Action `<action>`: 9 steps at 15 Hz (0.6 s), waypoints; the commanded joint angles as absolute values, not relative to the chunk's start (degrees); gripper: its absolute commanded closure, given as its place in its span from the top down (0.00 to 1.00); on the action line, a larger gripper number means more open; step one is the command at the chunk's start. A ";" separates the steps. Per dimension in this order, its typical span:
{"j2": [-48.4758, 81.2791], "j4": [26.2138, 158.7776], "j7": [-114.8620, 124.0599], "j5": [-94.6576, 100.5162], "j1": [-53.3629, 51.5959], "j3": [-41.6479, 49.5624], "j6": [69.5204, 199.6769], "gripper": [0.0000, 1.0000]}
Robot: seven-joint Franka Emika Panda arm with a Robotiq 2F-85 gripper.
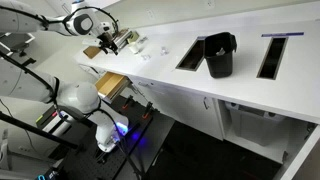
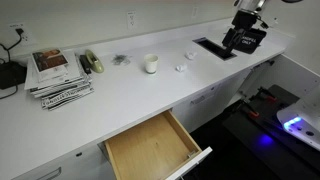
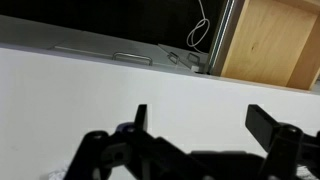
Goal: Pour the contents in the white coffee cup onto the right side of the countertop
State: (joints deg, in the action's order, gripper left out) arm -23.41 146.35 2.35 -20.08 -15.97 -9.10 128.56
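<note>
1. In the wrist view the fingers [image 3: 265, 122] fill the bottom edge, dark and spread wide apart, with only bare white bench [image 3: 90, 90] showing in the gap between them.
2. Past the bench edge in that view, the light wooden drawer [image 3: 270, 45] stands pulled out at the upper right.
3. The same drawer [image 2: 155, 145] is the closest thing in an exterior view, open and sticking out from under the bench [image 2: 120, 100].
4. The white coffee cup [image 2: 151, 64] stands upright on the bench, about midway along its length and toward the back. I cannot tell whether anything is inside it.
5. A few pale bits [image 2: 183, 68] lie on the bench just beside the cup, on the side toward the fingers.
6. The fingers [image 2: 245, 42] hang over the bench, near the cup and touching nothing.
7. A stack of magazines [image 2: 55, 75] lies at one end of the bench.
8. In an exterior view, 2 dark slots [image 1: 192, 55] are cut into the bench [image 1: 200, 88], and a black bin [image 1: 220, 55] stands upright between them.
9. There the fingers [image 1: 108, 42] sit beyond the slots, above the drawer [image 1: 110, 85].
</note>
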 commanded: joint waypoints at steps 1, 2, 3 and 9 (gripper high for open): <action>-23.43 146.25 2.26 -20.22 -15.61 -9.44 128.40 1.00; -23.43 146.25 2.26 -20.22 -15.61 -9.44 128.40 1.00; -23.43 146.25 2.26 -20.22 -15.61 -9.44 128.40 1.00; -18.39 142.94 2.15 -19.59 -14.74 -9.48 131.75 1.00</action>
State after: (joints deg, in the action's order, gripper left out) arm -22.96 146.08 2.35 -20.08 -15.77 -9.11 129.12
